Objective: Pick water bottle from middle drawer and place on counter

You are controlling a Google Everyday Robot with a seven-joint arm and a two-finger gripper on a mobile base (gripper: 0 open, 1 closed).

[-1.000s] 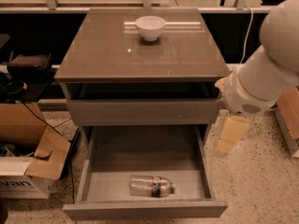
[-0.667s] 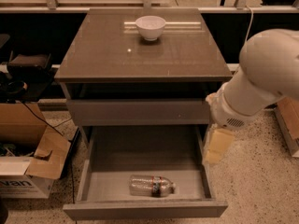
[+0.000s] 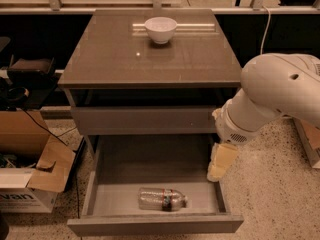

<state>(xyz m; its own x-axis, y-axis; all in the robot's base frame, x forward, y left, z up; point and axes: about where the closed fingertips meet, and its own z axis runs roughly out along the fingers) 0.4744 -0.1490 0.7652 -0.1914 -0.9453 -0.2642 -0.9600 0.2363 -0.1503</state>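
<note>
The water bottle [image 3: 162,199] lies on its side near the front of the open middle drawer [image 3: 155,224], cap to the right. My gripper [image 3: 221,162] hangs from the big white arm [image 3: 280,94] over the drawer's right wall. It is right of and behind the bottle and does not touch it. The glossy counter [image 3: 150,59] tops the cabinet, with a white bowl [image 3: 160,29] near its back edge.
A closed upper drawer front [image 3: 145,120] sits above the open one. An open cardboard box [image 3: 30,169] stands on the floor at the left, with dark gear [image 3: 20,79] behind it. Speckled floor [image 3: 280,204] lies to the right.
The arm has swung left and down, bringing the gripper from beside the cabinet to over the drawer's right wall. The bottle and bowl have not moved.
</note>
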